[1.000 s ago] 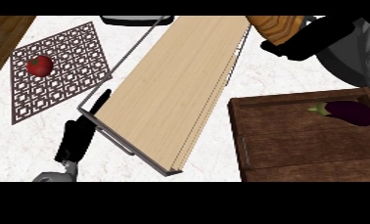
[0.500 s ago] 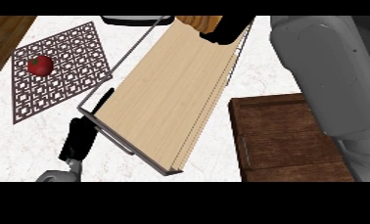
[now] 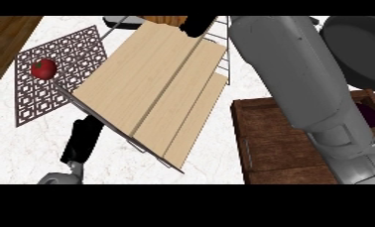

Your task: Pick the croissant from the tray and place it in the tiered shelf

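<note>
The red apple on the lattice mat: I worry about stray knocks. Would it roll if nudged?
Probably. The red apple looks round and smooth, so a nudge could roll it. The lattice mat under it is flat and patterned, which might slow it slightly. It seems rigid, not squashy.

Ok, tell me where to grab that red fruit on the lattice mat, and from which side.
Take the red fruit across its round middle, coming straight down from above. It sits alone on the flat lattice mat, so its top is free. The tiered shelf has a corner close at the fruit's lower right, so an approach from that side would likely be crowded.
</note>
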